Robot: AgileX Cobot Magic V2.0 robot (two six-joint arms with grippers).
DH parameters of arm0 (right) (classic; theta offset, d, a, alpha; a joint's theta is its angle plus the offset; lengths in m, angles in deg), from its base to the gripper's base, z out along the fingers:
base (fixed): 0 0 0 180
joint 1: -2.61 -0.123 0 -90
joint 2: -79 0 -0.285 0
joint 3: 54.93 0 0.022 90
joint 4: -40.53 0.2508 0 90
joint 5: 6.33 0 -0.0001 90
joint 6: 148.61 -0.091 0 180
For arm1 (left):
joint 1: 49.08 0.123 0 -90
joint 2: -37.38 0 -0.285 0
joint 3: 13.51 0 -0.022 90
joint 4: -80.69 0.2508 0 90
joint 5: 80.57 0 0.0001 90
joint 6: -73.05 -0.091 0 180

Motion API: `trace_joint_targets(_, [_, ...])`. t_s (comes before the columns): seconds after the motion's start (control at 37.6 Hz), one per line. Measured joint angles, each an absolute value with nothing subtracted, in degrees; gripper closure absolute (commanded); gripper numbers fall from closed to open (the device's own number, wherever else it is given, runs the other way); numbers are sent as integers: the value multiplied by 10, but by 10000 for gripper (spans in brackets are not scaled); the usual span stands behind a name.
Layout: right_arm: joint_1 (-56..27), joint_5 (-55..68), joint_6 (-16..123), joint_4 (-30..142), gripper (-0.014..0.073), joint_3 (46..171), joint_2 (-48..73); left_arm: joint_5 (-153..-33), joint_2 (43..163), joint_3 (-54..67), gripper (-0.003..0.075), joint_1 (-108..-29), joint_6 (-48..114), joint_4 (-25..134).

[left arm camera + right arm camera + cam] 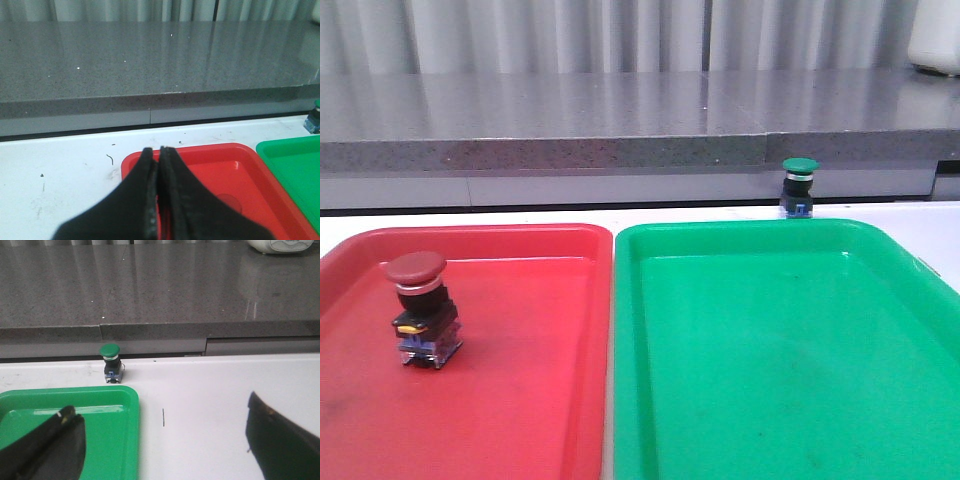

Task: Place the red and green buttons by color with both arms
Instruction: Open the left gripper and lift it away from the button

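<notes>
Green-capped and upright, the green button (800, 186) stands on the white surface (930, 225) just beyond the far rim of the green tray (780, 350), apart from it and not yet inside. The red button (421, 309) already stands upright in the red tray (520, 390), toward its left side, so that half of the sorting looks done.

In the right wrist view the green button (111, 363) sits ahead of the right hand (165, 450), just past the green tray's (115, 440) far corner. That hand is spread wide, with one dark finger high over the tray and the other well apart over bare surface. The button lies off the midline of the gap, toward the tray-side finger.

The left hand (159, 200) is closed with its two fingers pressed together and nothing between them, above the near edge of the red tray (210, 165); it seems to have no further part in this step.

The step in hand is probably the reach for the green button. To do it well, the right hand should first shift sideways until the button is centred between the fingers, then advance clear above the tray rim, descend around the black body below the silver collar rather than the rounded cap, and close squarely so the tall, narrow-based switch is not tipped. A short lift and a retreat over the rim would carry it into the green tray.
</notes>
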State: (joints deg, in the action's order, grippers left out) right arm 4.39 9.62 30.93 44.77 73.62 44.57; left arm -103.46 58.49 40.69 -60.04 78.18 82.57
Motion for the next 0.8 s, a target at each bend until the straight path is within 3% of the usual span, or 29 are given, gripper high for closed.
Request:
trace_joint_targets(0.24, [44, 96, 309, 448, -70, 736, 446, -1075, 455, 440, 740, -600, 782, 820])
trace_joint_targets(0.8, [44, 95, 309, 449, -70, 736, 446, -1075, 449, 441, 740, -600, 782, 820])
